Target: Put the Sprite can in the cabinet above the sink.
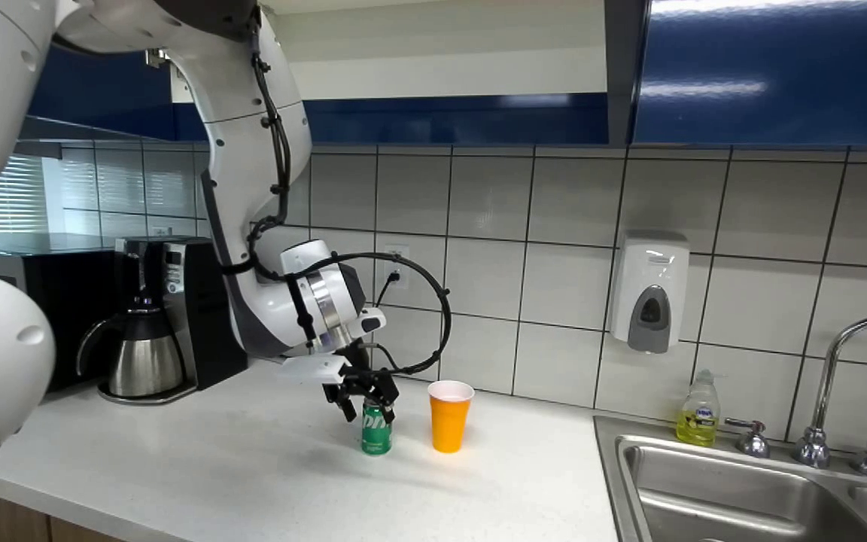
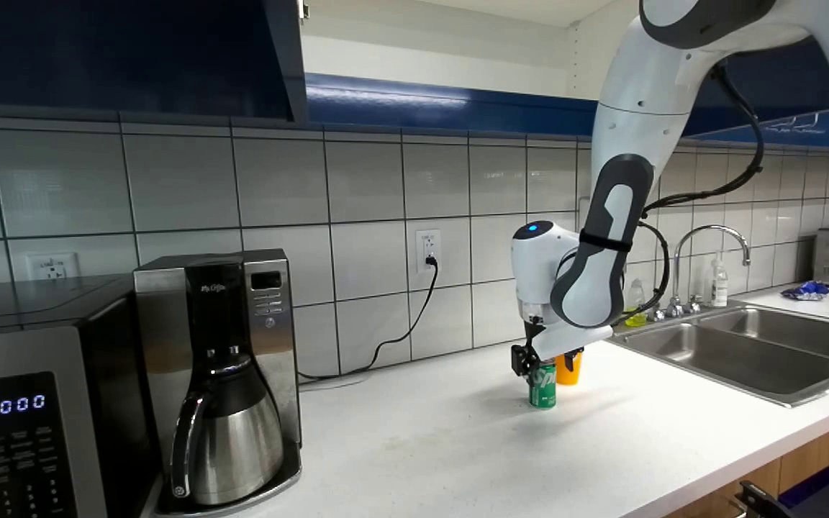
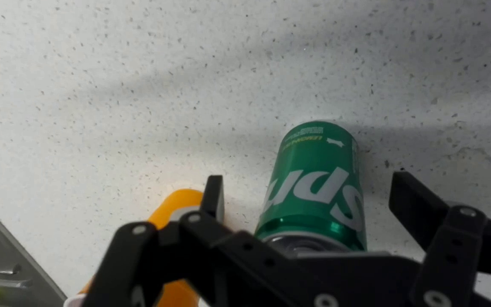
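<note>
The green Sprite can (image 1: 377,434) stands upright on the white counter, and it also shows in an exterior view (image 2: 542,388). In the wrist view the can (image 3: 313,183) sits between the two black fingers, with a gap on each side. My gripper (image 3: 307,183) is open, pointing down around the can's upper part; it also shows in both exterior views (image 1: 369,415) (image 2: 547,363). The gripper's body hides part of the can's lid. The blue cabinet (image 1: 441,120) (image 2: 400,101) on the wall shows an open cream interior. The steel sink (image 1: 610,470) (image 2: 738,354) lies to the right.
An orange cup (image 1: 448,421) (image 3: 183,199) stands close beside the can, near one finger. A coffee maker (image 1: 211,316) (image 2: 274,360) and microwave (image 2: 19,403) stand at the left. A soap dispenser (image 1: 652,290) hangs on the wall. A yellow soap bottle (image 1: 698,414) stands behind the sink.
</note>
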Robot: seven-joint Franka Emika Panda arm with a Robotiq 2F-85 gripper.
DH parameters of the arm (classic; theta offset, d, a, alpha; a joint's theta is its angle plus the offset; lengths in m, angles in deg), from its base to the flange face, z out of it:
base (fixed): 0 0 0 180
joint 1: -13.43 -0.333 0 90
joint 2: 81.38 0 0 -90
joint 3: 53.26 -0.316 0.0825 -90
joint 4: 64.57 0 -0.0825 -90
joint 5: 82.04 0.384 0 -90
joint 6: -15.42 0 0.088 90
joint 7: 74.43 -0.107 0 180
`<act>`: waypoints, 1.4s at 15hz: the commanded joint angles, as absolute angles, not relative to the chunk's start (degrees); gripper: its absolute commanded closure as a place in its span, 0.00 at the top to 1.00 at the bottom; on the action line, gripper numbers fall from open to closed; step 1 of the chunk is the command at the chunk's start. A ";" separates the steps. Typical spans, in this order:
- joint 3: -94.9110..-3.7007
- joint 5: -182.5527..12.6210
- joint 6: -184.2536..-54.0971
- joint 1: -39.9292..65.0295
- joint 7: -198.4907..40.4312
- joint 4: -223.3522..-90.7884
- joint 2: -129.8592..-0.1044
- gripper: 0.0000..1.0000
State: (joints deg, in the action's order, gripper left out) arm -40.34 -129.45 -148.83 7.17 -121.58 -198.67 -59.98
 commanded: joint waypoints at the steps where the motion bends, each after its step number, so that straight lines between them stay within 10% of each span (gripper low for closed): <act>1: -38.25 -132.05 -150.08 5.13 -125.71 -196.62 -58.01 1.00; 11: -35.25 -132.31 -151.16 2.56 -128.11 -193.81 -55.44 1.00; 12: -35.18 -132.22 -151.26 2.50 -127.97 -193.68 -55.24 0.75; 16: -34.80 -132.01 -151.91 2.00 -127.82 -193.38 -54.72 0.49; 21: -36.12 -129.80 -151.07 2.67 -126.46 -194.14 -55.93 0.40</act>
